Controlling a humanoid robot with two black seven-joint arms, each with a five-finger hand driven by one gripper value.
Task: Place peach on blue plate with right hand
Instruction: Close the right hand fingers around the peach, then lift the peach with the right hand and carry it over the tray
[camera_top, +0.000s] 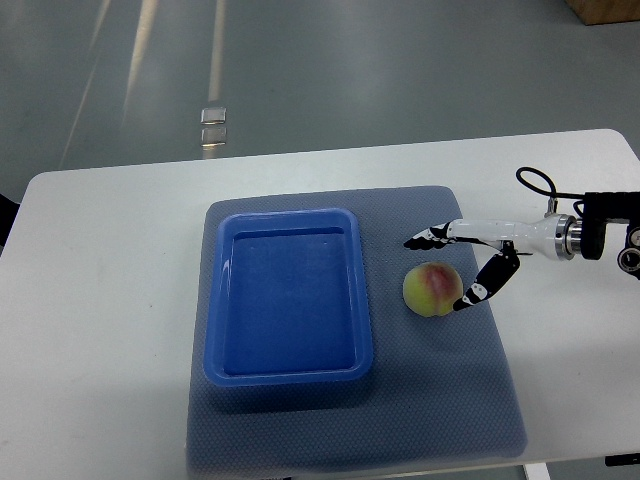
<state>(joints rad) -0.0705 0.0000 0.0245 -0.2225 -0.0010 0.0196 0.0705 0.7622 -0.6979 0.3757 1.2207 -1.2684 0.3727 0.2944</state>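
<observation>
1. Top view, and we look steeply down on a white table (100, 300) with a grey-blue mat (440, 400) spread across its middle.
2. We see a blue plate (288, 372), really a shallow rectangular tray with raised walls, lying on the left half of the mat; nothing sits inside it.
3. We find the peach (431, 289) on the mat just right of the plate's right wall, close to it but apart from it. Its skin is yellow-green with a pink-red blush.
4. We see the right hand (452, 268) coming in from the picture's right edge on a white, slim forearm with a black cable looping above the wrist.
5. Its fingers are spread wide around the peach: one black-tipped finger (428, 238) points left just above the fruit, and another (488, 283) curves down along the peach's right side, its tip at or almost at the skin.
6. We cannot tell whether that lower tip truly touches, but the hand is not closed on the peach, which rests on the mat.
7. We see no left arm in this view.
</observation>
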